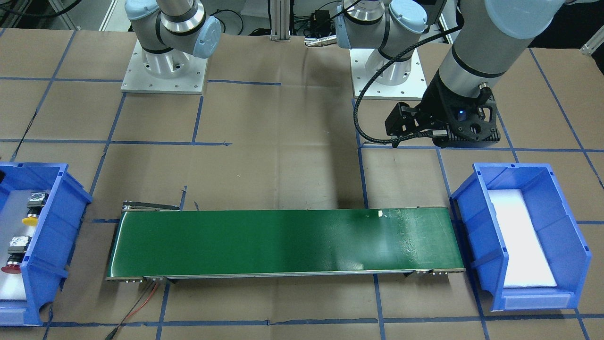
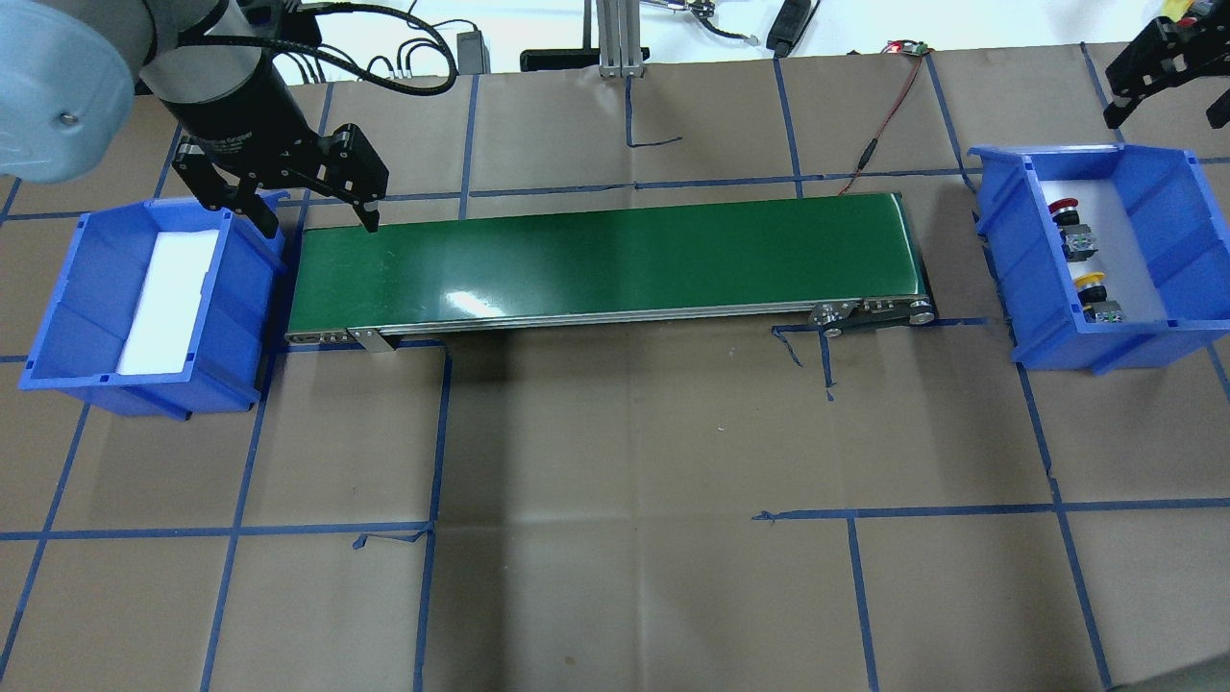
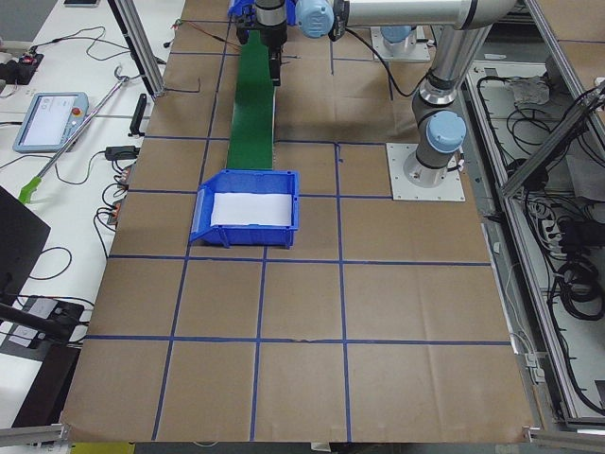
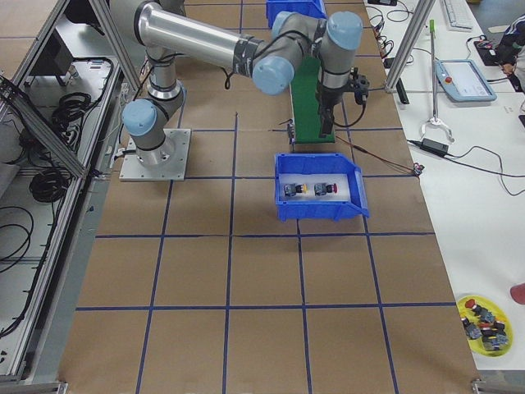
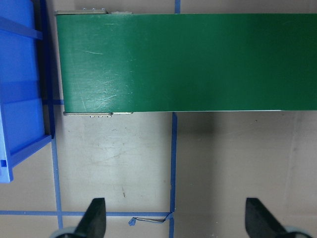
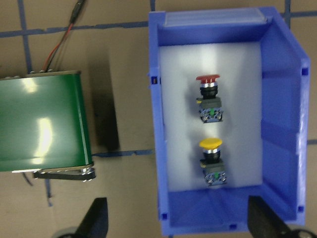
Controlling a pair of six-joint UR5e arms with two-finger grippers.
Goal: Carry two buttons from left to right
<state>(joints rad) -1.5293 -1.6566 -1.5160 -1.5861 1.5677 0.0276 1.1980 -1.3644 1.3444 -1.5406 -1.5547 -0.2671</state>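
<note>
Two mushroom-capped, yellow button (image 6: pixel 213 161), red button (image 6: pixel 208 99)

Blue bin (image 3: pixel 244 233), white liner (image 3: pixel 248 209) inside, at near end of green belt (image 3: pixel 251 113); left arm (image 3: pixel 452 57) on grey plate (image 3: pixel 425 192), left gripper (image 3: pixel 274 78) over table beside belt; brown table (image 3: pixel 378 312) gridded in blue tape.
</note>
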